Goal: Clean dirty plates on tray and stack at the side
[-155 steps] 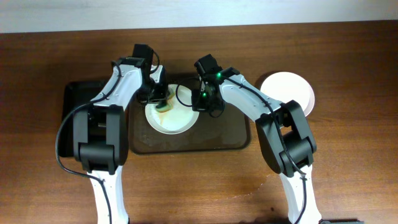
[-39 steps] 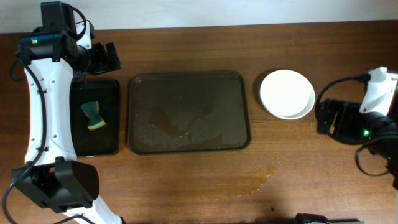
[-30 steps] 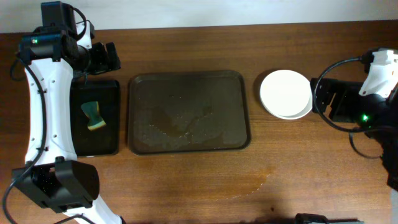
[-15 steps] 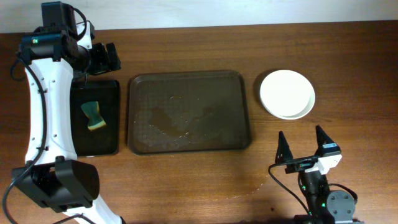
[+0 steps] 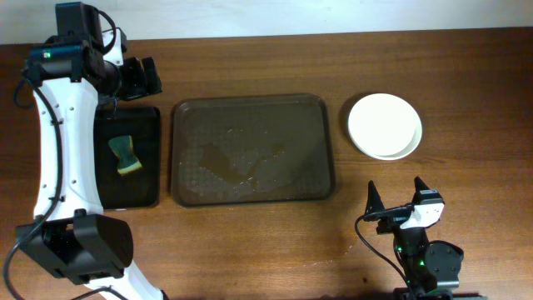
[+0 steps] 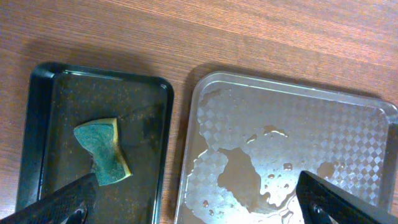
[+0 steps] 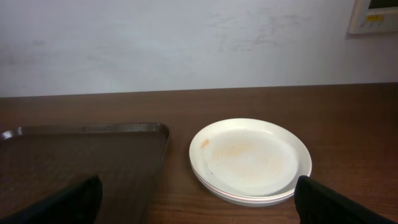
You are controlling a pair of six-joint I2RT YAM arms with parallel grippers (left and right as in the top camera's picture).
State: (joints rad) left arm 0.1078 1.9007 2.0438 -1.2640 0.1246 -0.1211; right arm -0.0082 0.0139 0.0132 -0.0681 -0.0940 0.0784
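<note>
The tray (image 5: 250, 150) lies mid-table with only water puddles on it; the left wrist view shows its wet surface (image 6: 292, 155). The white plates (image 5: 384, 126) are stacked on the wood to the tray's right. Seen from the right wrist, the top plate (image 7: 249, 158) carries a faint orange smear. My left gripper (image 5: 141, 79) hangs open and empty high above the far left, over the far end of the narrow black tray. My right gripper (image 5: 396, 192) stands open and empty near the table's front, facing the stack (image 7: 199, 214).
A narrow black tray (image 5: 125, 179) left of the big tray holds a green and yellow sponge (image 5: 125, 155), also in the left wrist view (image 6: 102, 151). A wet streak marks the wood near the front (image 5: 350, 242). A white wall rises behind the table.
My right arm has swung from beside the plates at the right edge down to the table's front. The plate that both grippers handled on the tray earlier is off it. The left arm is still.
</note>
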